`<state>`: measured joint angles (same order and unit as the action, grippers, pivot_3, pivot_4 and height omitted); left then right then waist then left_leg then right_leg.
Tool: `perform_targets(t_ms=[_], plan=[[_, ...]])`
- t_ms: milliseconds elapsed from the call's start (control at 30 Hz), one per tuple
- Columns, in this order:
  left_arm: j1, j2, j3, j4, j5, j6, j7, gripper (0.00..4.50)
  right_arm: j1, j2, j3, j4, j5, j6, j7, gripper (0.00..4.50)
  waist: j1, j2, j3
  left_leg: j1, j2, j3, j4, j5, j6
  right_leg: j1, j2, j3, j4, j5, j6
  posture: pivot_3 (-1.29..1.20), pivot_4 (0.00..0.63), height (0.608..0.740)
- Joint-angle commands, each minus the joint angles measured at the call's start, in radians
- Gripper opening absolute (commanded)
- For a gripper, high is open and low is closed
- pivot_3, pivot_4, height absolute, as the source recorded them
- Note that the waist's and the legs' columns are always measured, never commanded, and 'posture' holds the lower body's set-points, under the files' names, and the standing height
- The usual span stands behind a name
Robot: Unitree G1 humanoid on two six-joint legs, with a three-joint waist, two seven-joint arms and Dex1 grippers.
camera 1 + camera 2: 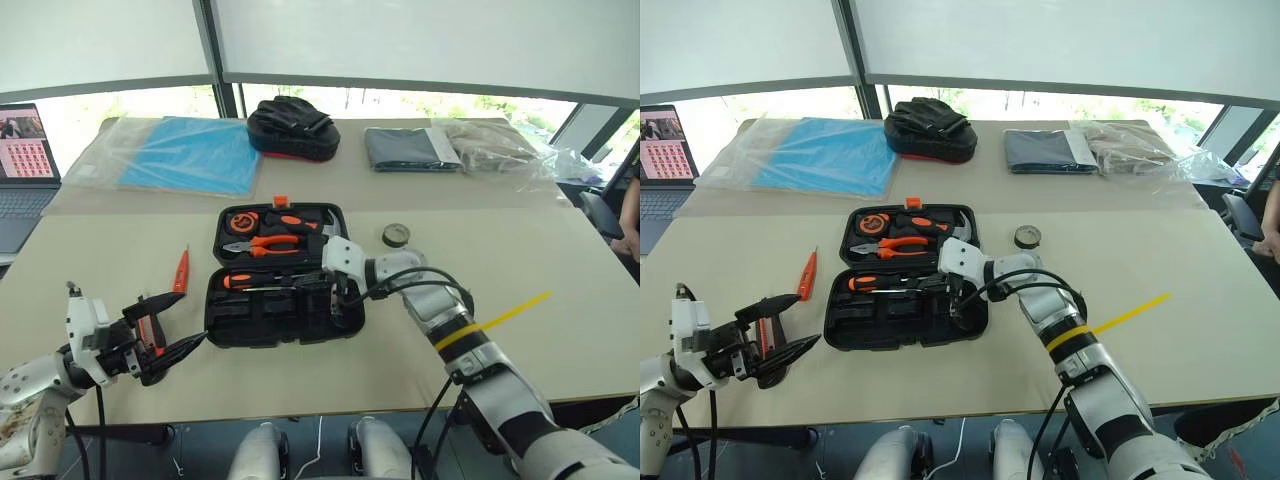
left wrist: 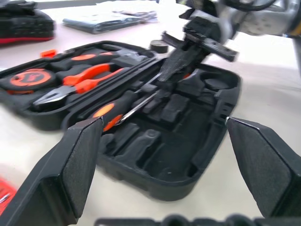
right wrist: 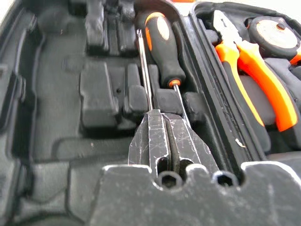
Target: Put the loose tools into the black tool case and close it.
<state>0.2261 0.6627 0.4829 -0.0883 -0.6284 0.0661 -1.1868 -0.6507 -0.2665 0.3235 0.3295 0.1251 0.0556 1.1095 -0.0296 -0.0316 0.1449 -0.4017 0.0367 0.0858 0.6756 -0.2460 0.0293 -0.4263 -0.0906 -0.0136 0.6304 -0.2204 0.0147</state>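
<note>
The black tool case [image 1: 345,322] lies open in the middle of the table. My right gripper [image 3: 160,115] hangs low over its front half, fingers shut, and a thin screwdriver shaft [image 3: 145,70] runs out from their tips. Beside that shaft, a second screwdriver with an orange-black handle [image 3: 162,47] lies in a recess. The orange tester screwdriver [image 1: 181,270] lies left of the case, and the small dark tape roll [image 1: 396,235] sits at its right rear. My left gripper [image 1: 194,318] is open at the front left, with the orange utility knife [image 1: 148,330] under it.
Pliers [image 1: 268,243], a tape measure [image 1: 241,221] and a hammer fill the case's rear half. A black and red bag [image 1: 292,130], a blue sheet in plastic [image 1: 180,155], grey cloth [image 1: 410,148] and clear bags line the back. A laptop [image 1: 25,170] stands far left.
</note>
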Motion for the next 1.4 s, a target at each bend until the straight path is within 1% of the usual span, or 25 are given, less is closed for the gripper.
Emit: perform_targets(t_ms=[33,100,133,167,200,233,267,333,367,433,533,600,667,733,833,867,900,933,1033,1167,1233,1333,1400], plan=[[0.071,-0.008,0.149,0.029,0.038,0.048,0.2,4.5,0.096,-0.085,-0.123,-0.307,0.219,0.157,0.069,1.15,0.004,0.0,0.0,-0.001,0.0,0.0,0.0,-0.001,0.0,-0.001,-0.001,0.0,0.0,0.0,0.0,0.0,0.15,0.74],[0.118,-0.019,0.206,0.036,0.047,0.051,0.256,4.5,0.178,-0.121,-0.167,-0.411,0.258,0.164,0.047,1.83,0.008,0.0,0.0,-0.002,0.0,-0.001,0.0,-0.003,0.001,-0.001,-0.002,-0.001,-0.002,0.0,0.001,0.0,0.15,0.74],[0.139,-0.03,0.237,0.036,0.043,0.039,0.272,4.5,0.221,-0.126,-0.199,-0.453,0.286,0.146,0.036,2.24,0.009,0.0,0.0,-0.002,0.0,-0.001,0.0,-0.004,0.001,0.0,-0.002,-0.001,-0.003,0.0,0.001,0.0,0.15,0.74],[0.155,-0.042,0.266,0.037,0.03,0.032,0.287,4.5,0.258,-0.122,-0.233,-0.487,0.325,0.131,0.028,2.44,0.012,-0.001,0.0,-0.001,0.0,0.0,0.0,-0.005,0.001,0.0,-0.002,-0.001,-0.004,0.0,0.001,0.0,0.15,0.74],[0.17,-0.055,0.298,0.04,0.018,0.03,0.307,4.5,0.299,-0.112,-0.277,-0.517,0.38,0.128,0.018,2.82,0.014,-0.001,0.0,-0.001,0.0,0.0,0.0,-0.006,0.001,0.0,-0.003,-0.002,-0.005,0.0,0.001,0.0,0.15,0.74],[0.198,-0.071,0.334,0.047,0.009,0.047,0.34,4.5,0.356,-0.108,-0.331,-0.538,0.404,0.095,0.001,3.09,0.015,-0.001,0.0,-0.001,0.0,0.0,0.0,-0.006,0.0,0.0,-0.003,-0.002,-0.005,0.0,0.001,0.0,0.15,0.74],[0.217,-0.081,0.358,0.051,0.002,0.06,0.361,4.5,0.396,-0.106,-0.366,-0.553,0.416,0.072,-0.013,3.56,0.016,-0.001,0.0,-0.001,0.001,0.0,0.0,-0.006,0.0,0.0,-0.003,-0.002,-0.005,0.0,0.001,0.0,0.15,0.74],[0.251,-0.089,0.376,0.048,0.001,0.114,0.407,4.5,0.458,-0.112,-0.421,-0.563,0.431,0.04,-0.029,4.27,0.018,-0.001,0.0,-0.001,0.001,0.0,0.0,-0.006,0.0,0.001,-0.003,-0.002,-0.005,0.0,0.001,0.0,0.15,0.74],[0.265,-0.077,0.372,0.038,0.001,0.19,0.453,4.5,0.487,-0.116,-0.44,-0.562,0.432,0.018,-0.027,4.43,0.019,-0.001,0.0,-0.001,0.001,0.0,0.0,-0.006,-0.001,0.001,-0.003,-0.001,-0.005,0.0,0.001,0.0,0.15,0.74],[0.271,-0.053,0.363,0.009,-0.013,0.303,0.517,4.5,0.529,-0.128,-0.458,-0.562,0.425,-0.022,-0.015,4.43,0.022,-0.001,0.0,0.0,0.001,0.001,0.001,-0.007,-0.002,0.001,-0.003,-0.001,-0.005,-0.001,0.001,0.0,0.15,0.74],[0.226,-0.028,0.36,-0.046,-0.064,0.389,0.548,4.5,0.554,-0.144,-0.454,-0.567,0.408,-0.066,-0.006,4.43,0.025,-0.003,0.001,0.001,0.002,0.001,0.001,-0.007,-0.003,0.001,-0.001,-0.001,-0.004,-0.003,-0.001,0.0,0.15,0.74],[0.139,0.036,0.329,-0.095,-0.112,0.518,0.602,4.5,0.54,-0.146,-0.456,-0.575,0.405,-0.083,-0.027,4.43,0.028,-0.003,0.001,0.001,0.002,0.001,0.001,-0.006,-0.004,0.001,-0.001,-0.001,-0.004,-0.004,-0.002,0.0,0.15,0.74],[-0.006,0.092,0.28,-0.125,-0.213,0.68,0.675,4.5,0.514,-0.148,-0.449,-0.583,0.4,-0.084,-0.046,4.43,0.041,-0.004,0.002,0.002,0.002,0.0,0.002,-0.006,-0.005,0.002,-0.001,-0.002,-0.002,-0.003,-0.002,0.0,0.15,0.74],[-0.102,0.119,0.253,-0.128,-0.279,0.795,0.724,4.5,0.496,-0.148,-0.439,-0.585,0.396,-0.085,-0.059,4.43,0.042,-0.005,0.002,0.002,0.002,0.0,0.002,-0.004,-0.008,0.001,0.0,-0.003,-0.002,-0.003,-0.002,0.0,0.15,0.74],[-0.211,0.194,0.132,-0.136,-0.253,0.907,0.751,4.5,0.466,-0.144,-0.42,-0.59,0.393,-0.076,-0.079,4.43,0.03,-0.005,0.002,0.003,0.001,0.001,0.001,-0.002,-0.003,0.003,0.0,0.0,-0.001,-0.001,0.001,0.0,0.15,0.74],[-0.294,0.216,0.047,-0.12,-0.223,0.966,0.79,4.5,0.452,-0.14,-0.407,-0.595,0.39,-0.071,-0.086,4.43,0.025,-0.005,0.002,0.003,0.001,0.002,0.001,-0.003,-0.003,0.003,0.001,0.001,-0.001,-0.001,0.001,0.0,0.15,0.74],[-0.353,0.228,-0.01,-0.103,-0.203,1.006,0.818,4.5,0.441,-0.138,-0.396,-0.597,0.387,-0.067,-0.092,4.43,0.022,-0.005,0.003,0.003,0.0,0.002,0.0,-0.003,-0.003,0.002,0.001,0.001,-0.001,-0.001,0.001,0.0,0.15,0.74],[-0.431,0.225,-0.078,-0.073,-0.162,1.044,0.864,4.5,0.429,-0.134,-0.386,-0.601,0.387,-0.063,-0.101,4.43,0.023,-0.005,0.003,0.003,-0.001,0.002,0.0,-0.003,-0.003,0.002,0.0,0.001,0.0,-0.001,0.002,0.0,0.15,0.74],[-0.564,0.205,-0.192,-0.008,-0.083,1.101,0.921,4.5,0.41,-0.134,-0.369,-0.609,0.389,-0.058,-0.114,4.43,0.019,-0.006,0.003,0.002,-0.002,0.0,0.0,-0.002,-0.004,0.002,0.003,0.0,0.0,-0.001,0.001,0.0,0.15,0.74],[-0.668,0.158,-0.296,0.057,-0.014,1.136,0.94,4.5,0.403,-0.141,-0.364,-0.615,0.396,-0.051,-0.123,4.43,0.016,-0.006,0.004,0.002,-0.002,0.001,-0.001,-0.003,-0.004,0.001,0.002,0.001,-0.001,-0.001,0.001,0.0,0.15,0.74],[-0.699,0.155,-0.364,0.087,0.025,1.144,0.918,4.5,0.401,-0.144,-0.362,-0.616,0.399,-0.049,-0.122,4.43,0.018,-0.006,0.004,0.001,-0.002,0.001,-0.001,-0.003,-0.004,0.001,0.002,0.001,-0.001,-0.001,0.002,0.0,0.15,0.74],[-0.734,0.132,-0.41,0.154,0.087,1.101,0.908,4.5,0.401,-0.15,-0.361,-0.619,0.404,-0.049,-0.121,4.43,0.019,-0.006,0.004,0.002,-0.003,0.001,0.0,-0.003,-0.004,0.002,0.001,0.001,0.0,-0.001,0.002,0.0,0.15,0.74],[-0.749,0.111,-0.417,0.181,0.104,1.097,0.899,3.96,0.402,-0.151,-0.361,-0.618,0.404,-0.052,-0.122,4.5,0.023,-0.006,0.004,0.002,-0.003,0.0,0.0,-0.003,-0.004,0.002,0.001,0.001,0.0,-0.001,0.002,0.0,0.15,0.74]])
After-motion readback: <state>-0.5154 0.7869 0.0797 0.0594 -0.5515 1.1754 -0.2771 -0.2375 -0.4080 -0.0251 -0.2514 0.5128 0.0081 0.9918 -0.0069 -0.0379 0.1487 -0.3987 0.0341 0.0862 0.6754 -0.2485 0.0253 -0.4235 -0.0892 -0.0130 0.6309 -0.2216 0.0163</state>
